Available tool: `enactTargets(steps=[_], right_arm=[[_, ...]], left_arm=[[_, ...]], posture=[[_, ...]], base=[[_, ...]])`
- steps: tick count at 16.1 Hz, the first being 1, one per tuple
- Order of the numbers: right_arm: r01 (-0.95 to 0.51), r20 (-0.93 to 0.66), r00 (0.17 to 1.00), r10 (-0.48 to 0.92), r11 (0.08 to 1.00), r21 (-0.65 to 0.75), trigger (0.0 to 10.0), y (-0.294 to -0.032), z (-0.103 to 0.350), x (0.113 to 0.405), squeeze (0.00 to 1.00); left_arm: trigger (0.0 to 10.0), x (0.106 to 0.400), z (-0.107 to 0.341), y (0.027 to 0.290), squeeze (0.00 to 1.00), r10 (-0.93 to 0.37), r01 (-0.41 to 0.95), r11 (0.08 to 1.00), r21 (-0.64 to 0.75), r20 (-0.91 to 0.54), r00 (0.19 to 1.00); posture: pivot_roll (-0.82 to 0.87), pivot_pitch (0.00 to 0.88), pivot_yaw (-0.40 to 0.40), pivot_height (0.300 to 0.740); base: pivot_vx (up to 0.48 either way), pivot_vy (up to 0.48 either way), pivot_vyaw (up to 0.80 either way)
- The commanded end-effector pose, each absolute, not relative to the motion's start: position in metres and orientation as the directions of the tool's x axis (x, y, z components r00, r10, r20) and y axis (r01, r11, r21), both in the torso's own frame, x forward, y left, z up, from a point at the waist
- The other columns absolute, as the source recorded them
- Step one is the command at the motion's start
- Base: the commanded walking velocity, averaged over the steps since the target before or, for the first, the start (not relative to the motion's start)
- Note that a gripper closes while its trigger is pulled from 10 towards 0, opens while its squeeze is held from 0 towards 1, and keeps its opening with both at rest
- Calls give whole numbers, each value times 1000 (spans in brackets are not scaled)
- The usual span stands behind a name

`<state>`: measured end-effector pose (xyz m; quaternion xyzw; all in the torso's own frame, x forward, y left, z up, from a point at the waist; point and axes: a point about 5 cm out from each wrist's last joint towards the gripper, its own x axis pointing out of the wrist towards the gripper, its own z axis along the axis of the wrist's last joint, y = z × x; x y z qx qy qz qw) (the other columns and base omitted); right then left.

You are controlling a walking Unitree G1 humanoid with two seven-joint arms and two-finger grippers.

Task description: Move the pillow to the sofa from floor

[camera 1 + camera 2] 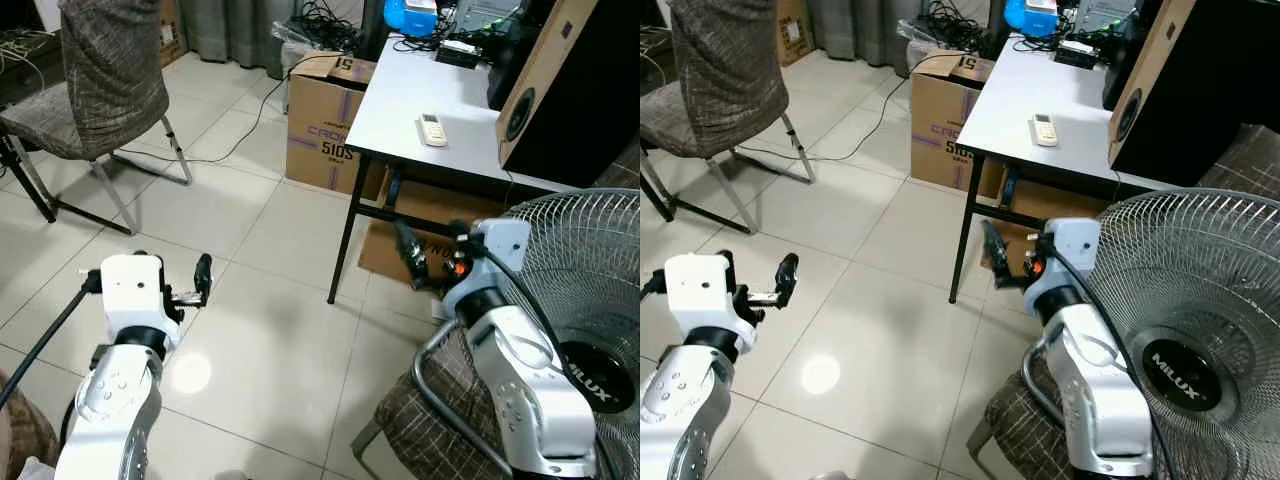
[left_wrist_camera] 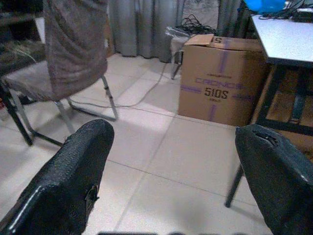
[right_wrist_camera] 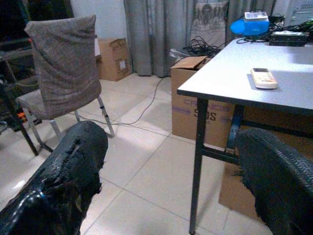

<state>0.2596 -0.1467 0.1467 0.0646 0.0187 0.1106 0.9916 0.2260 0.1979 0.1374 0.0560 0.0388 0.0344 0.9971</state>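
Currently both held above tiled floor point(image 1: 250, 330), empty: left gripper point(image 2: 171, 161) fingers wide apart; right gripper point(image 3: 171, 166) fingers apart, nr white worktop point(image 1: 420, 90).

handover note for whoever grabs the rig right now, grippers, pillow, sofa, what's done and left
Left gripper: open, holding nothing, raised over the tiled floor.
Right gripper: open, holding nothing, raised beside the table leg.
Pillow and sofa: not in these views, which show a chair, a cardboard box and a fan.
Done: nothing visible.
Left: find the pillow, pick it up, carry it to the sofa.
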Motion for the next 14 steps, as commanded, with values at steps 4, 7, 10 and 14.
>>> enactTargets(steps=[4,7,10,14], right_arm=[[-96,-53,994,97,995,25,10000,-168,137,255,0],[-62,-94,993,69,995,77,10000,-159,127,253,0],[-65,-99,992,80,988,143,10000,-153,125,256,0],[-50,-87,995,57,996,77,10000,-147,127,255,0]], left_arm=[[10000,229,138,190,380,43,-27,988,151,-104,994],[10000,236,141,197,59,7,14,979,202,-106,994],[10000,238,144,198,0,13,10,980,198,-113,994],[10000,239,137,203,0,26,2,984,179,-153,988]], posture=[[86,0,-30,740],[111,0,1,740],[135,0,2,740],[116,0,18,740]], base=[[0,0,800],[0,0,800],[0,0,0],[0,0,0]])
